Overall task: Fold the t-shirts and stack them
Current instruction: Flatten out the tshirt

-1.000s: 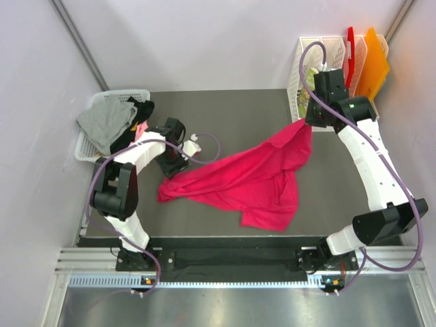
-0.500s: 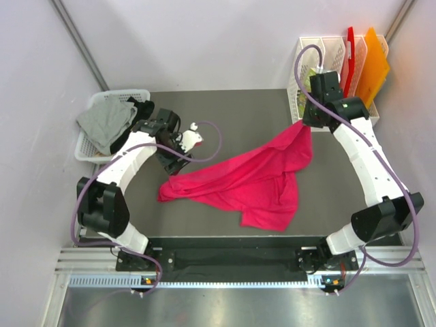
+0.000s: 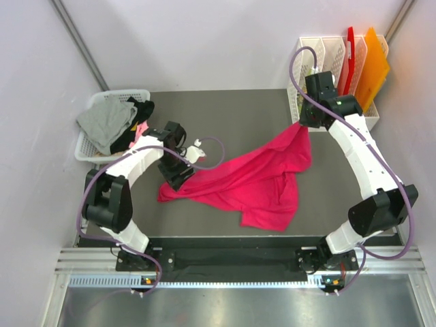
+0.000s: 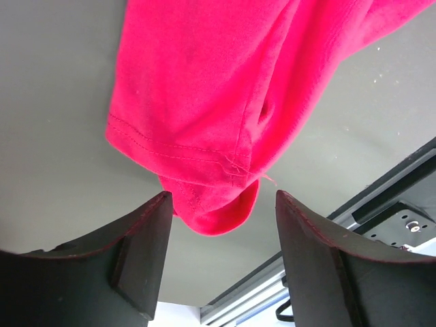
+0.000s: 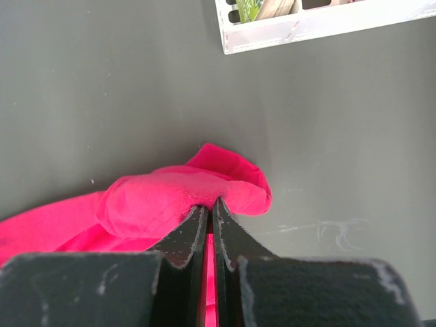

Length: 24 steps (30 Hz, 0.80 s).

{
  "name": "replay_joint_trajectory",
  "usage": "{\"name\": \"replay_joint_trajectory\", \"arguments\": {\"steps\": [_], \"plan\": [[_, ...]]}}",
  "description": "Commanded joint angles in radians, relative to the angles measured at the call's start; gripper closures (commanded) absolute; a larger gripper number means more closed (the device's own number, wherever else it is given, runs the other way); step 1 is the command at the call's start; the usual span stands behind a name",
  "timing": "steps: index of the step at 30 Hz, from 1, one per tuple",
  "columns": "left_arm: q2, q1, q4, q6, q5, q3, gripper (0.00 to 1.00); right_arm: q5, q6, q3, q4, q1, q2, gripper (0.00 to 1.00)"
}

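Spreading step: crimson t-shirt (image 3: 252, 180) lies crumpled from near the left edge toward the far right corner.
Right gripper (image 5: 210, 206) is clamped on its far corner; left gripper (image 4: 221, 199) hangs apart over the left hem. Next, probably: pinch hem, pull taut.

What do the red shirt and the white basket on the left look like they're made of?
Red shirt: soft matte knit cloth, likely cotton, judging by its stitched hem and limp folds. Basket: white open mesh holding its shape, probably plastic.
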Motion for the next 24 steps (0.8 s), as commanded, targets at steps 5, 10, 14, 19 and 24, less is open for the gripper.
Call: {"name": "replay_joint_trajectory", "arguments": {"steps": [5,10,14,19,24], "plan": [[0.027,-0.043,0.005,-0.023,0.039,0.004,0.46,0.003,0.0,0.02,0.032,-0.014,-0.014,1.0],[0.038,-0.078,0.005,-0.027,0.042,-0.008,0.59,0.006,0.0,0.006,0.035,-0.016,-0.018,1.0],[0.038,-0.083,0.021,-0.032,0.029,-0.024,0.59,0.004,0.0,0.001,0.037,-0.016,-0.021,1.0],[0.052,-0.083,0.033,-0.024,0.005,-0.037,0.58,-0.002,-0.001,0.0,0.041,-0.014,-0.018,1.0],[0.03,-0.075,0.059,-0.006,-0.038,-0.062,0.54,-0.01,-0.001,-0.005,0.044,-0.017,-0.017,1.0]]}}
